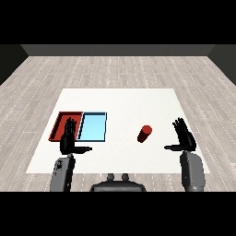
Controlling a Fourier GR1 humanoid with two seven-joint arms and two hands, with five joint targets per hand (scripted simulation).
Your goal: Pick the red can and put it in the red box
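Fingers on both my hands are spread straight and hold nothing, and the red can [144,133], upright right of centre frame, sits left of my right hand [185,138], nearer it than my left hand [69,139] by the red tray [56,125].

The left hand [69,137] stands in front of the red tray [59,122] and covers part of its near right corner and floor, so the tray's inside cannot be seen whole. The same hand's fingers stop just short of the near left edge of the blue tray [94,126]. The can [144,133] is too small to show any label. Both forearms run out of sight at the bottom of the view.
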